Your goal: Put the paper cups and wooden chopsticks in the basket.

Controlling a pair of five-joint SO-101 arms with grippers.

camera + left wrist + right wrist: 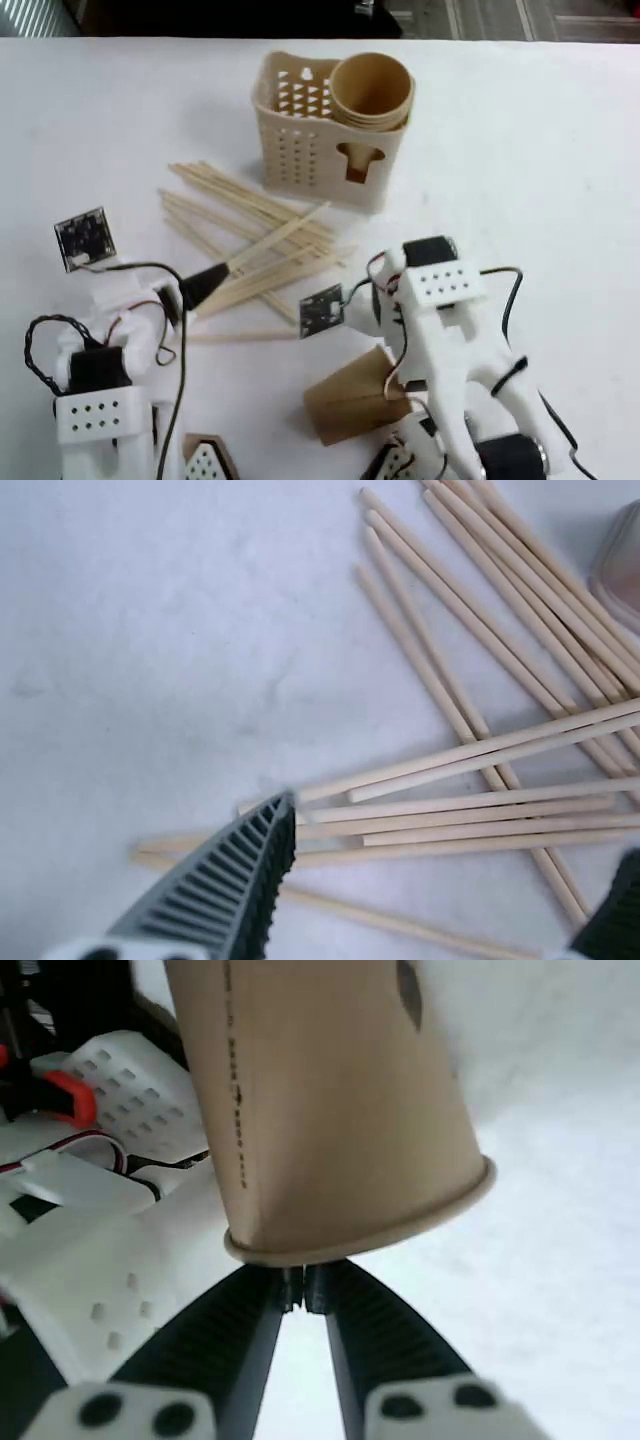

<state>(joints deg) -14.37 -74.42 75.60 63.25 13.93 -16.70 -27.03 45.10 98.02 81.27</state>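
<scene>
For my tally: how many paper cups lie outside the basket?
1: a paper cup on its side on the table, its rim in the right gripper. Others may be hidden.

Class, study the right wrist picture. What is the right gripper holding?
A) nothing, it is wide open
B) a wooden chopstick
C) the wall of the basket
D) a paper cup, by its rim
D: the right gripper is pinched shut on the rim of the paper cup.

My right tool (303,1290) pinches the tipped paper cup (330,1110) by its rim; stacked cups (371,90), perhaps three, stand in the basket (300,150); wooden chopsticks (250,235) lie scattered nearby.
</scene>
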